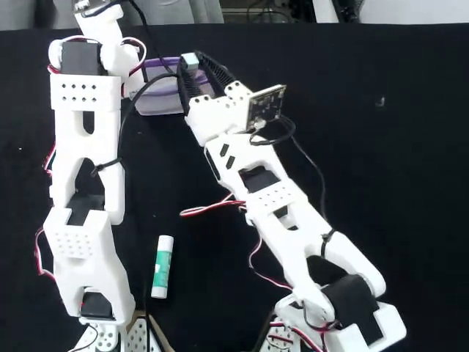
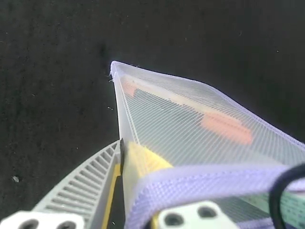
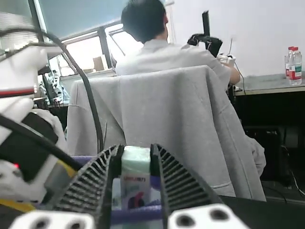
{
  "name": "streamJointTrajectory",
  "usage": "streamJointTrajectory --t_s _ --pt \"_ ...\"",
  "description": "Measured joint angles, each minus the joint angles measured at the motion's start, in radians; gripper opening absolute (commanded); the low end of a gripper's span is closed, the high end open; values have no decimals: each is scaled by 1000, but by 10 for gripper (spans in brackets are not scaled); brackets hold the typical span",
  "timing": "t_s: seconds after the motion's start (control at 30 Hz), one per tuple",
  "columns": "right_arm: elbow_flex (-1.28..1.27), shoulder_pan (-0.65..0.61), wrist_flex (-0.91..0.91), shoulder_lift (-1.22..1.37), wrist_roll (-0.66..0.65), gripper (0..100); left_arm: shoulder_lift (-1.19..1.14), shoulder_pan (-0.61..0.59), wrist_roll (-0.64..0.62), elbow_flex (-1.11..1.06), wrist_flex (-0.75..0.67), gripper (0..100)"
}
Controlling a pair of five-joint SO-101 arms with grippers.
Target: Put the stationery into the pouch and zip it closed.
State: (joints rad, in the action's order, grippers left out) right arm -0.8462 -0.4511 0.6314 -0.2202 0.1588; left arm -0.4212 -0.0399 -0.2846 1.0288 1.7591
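The translucent pouch (image 1: 157, 97) with purple zipper trim hangs above the back of the black table. My left gripper (image 1: 135, 82) is shut on its edge. In the left wrist view the pouch's mesh wall (image 2: 190, 138) stretches away from the gripper (image 2: 126, 200), with orange items (image 2: 226, 128) showing through it. My right gripper (image 1: 190, 67) hovers over the pouch's mouth, shut on a small white stick with a pale green top (image 3: 136, 181) held upright between the black ribbed fingers (image 3: 90, 183). A white and green glue stick (image 1: 162, 266) lies on the table near the arms' bases.
The black table (image 1: 381, 147) stretches out to the right of the arms. Red and white cables (image 1: 212, 207) hang off the right arm. A chair with a grey jacket (image 3: 157, 124) stands beyond the table's back edge.
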Motion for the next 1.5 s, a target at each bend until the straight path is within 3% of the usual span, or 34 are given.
streamJointTrajectory --t_s 0.23,0.43,0.7,1.1,1.4,1.5 --pt "0 -31 9 8 -2 250 0 -32 0 0 0 28" --pt "-2 -28 6 11 -6 257 -2 -48 -2 0 0 29" --pt "-2 -5 -54 -114 -6 167 -3 -120 -2 0 0 29" --pt "-2 14 -640 -580 -6 142 -3 -213 -2 0 -11 29" --pt "-2 -95 -1106 -667 -6 145 -3 -290 -2 0 -12 29" --pt "-2 -158 -1264 -667 -61 145 -3 -308 -2 0 -26 29"
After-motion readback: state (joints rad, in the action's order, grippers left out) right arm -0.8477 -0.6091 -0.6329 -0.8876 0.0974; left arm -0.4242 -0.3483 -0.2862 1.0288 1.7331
